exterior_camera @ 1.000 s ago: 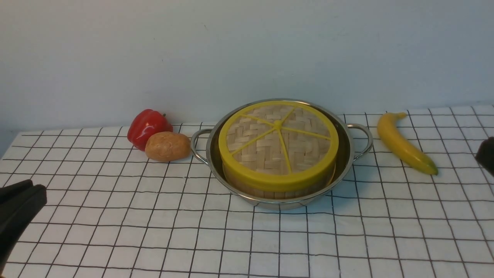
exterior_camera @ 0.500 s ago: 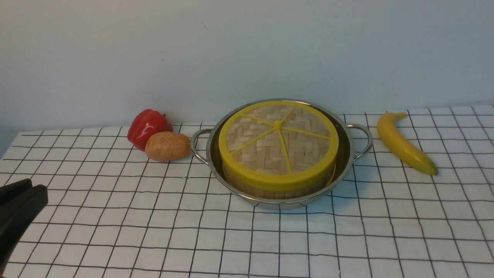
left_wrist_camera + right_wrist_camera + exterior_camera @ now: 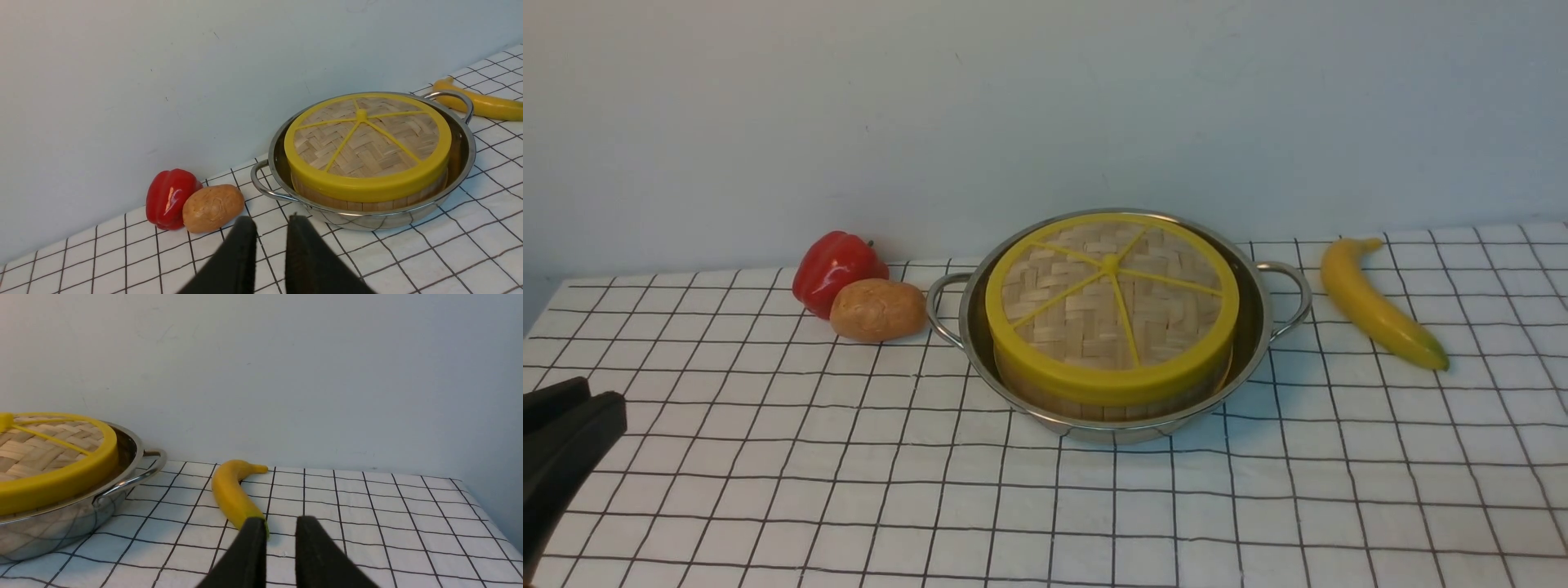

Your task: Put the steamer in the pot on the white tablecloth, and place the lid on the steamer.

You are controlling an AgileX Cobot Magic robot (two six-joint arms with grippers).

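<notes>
Gone from the front view since a second ago, the right end effector (image 3: 278,524) hangs empty, slightly parted, near the banana (image 3: 235,494); the left end effector (image 3: 269,226), likewise parted, faces the pot (image 3: 1254,327), where the lid (image 3: 1111,306) caps the steamer (image 3: 1111,407), apparently finishing the job.

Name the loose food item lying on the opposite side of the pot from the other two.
The yellow banana: it lies alone right of the steel pot; the red pepper and brown potato sit left.
</notes>
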